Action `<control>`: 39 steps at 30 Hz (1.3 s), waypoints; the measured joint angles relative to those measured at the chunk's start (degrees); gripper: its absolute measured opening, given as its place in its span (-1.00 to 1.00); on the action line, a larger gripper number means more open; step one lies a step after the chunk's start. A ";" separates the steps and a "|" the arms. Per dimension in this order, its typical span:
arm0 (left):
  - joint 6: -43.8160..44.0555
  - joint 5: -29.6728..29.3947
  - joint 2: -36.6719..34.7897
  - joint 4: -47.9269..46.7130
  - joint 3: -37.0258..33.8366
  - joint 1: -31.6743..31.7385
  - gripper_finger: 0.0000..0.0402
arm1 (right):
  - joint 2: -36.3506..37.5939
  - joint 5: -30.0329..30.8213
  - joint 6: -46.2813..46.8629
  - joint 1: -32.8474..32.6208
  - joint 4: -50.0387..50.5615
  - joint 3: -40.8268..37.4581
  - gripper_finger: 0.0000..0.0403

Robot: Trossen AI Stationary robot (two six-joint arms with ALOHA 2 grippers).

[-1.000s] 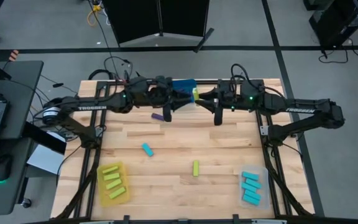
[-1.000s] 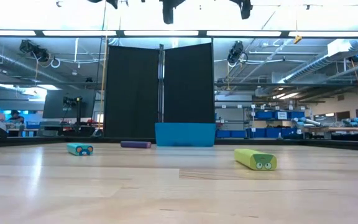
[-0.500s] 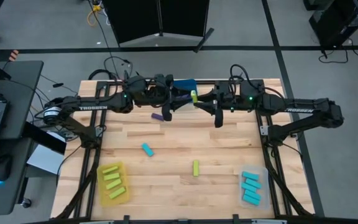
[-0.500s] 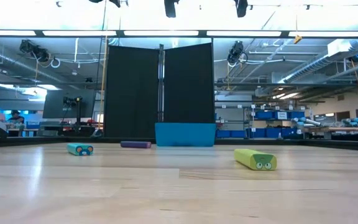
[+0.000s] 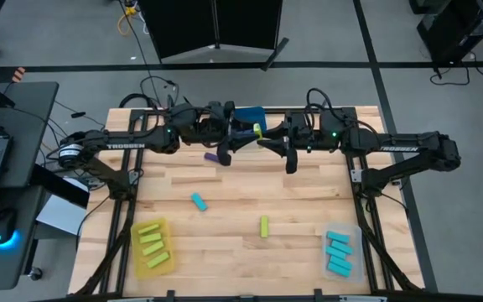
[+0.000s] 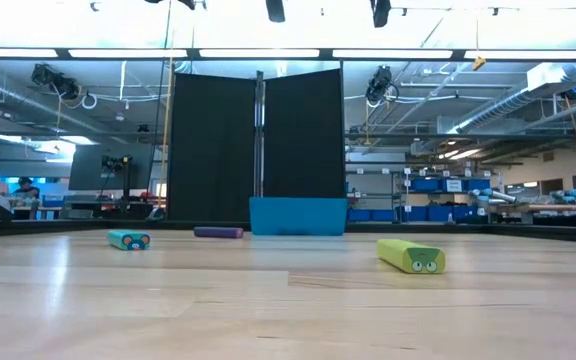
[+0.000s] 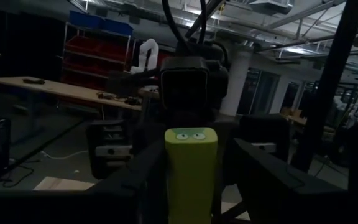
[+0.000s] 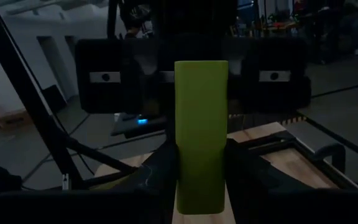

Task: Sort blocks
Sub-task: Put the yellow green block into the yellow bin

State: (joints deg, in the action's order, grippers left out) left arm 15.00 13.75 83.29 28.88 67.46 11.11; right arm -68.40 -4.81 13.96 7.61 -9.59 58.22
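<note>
— Jaws first: how do they stand?
— Right gripper point(image 5: 264, 138) is clamped on a lime block point(image 5: 257, 130); its wrist view shows both fingers tight against the bar's sides. Left gripper point(image 5: 243, 136) meets it nose to nose, fingers spread to either side of that bar, with a gap on at least one side.
— Where is that?
— Up in the air, just over the blue bin's point(image 5: 246, 113) near edge.
— And the wooden table point(image 5: 309, 193)?
— A purple block point(image 5: 212, 157) lies just in front of the blue bin; a cyan block point(image 5: 199, 201) and a second lime block point(image 5: 264, 226) lie farther out. The yellow bin point(image 5: 137, 252) with lime bars and the clear bin point(image 5: 356, 231) with cyan bars sit at the corners farthest from it.
— The room?
— A black folding screen point(image 6: 258, 150) stands behind the blue bin, on grey floor, with shelving and ceiling lights beyond.
</note>
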 joint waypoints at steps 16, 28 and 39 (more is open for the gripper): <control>-2.52 1.25 1.31 2.81 -0.07 -0.35 -0.48 | 0.15 -0.01 0.01 -0.08 -0.11 -0.02 -0.43; -8.11 1.38 -0.57 -5.84 3.63 -0.35 -0.49 | 2.32 0.09 4.77 1.04 8.19 0.02 0.18; -19.31 1.66 -2.25 -56.77 25.21 -3.02 -0.49 | 7.85 0.54 1.98 3.56 20.96 -0.02 -0.11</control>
State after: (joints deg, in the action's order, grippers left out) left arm -4.30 15.41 81.03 -27.88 92.67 8.10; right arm -60.55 -4.27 15.93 11.16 11.38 58.19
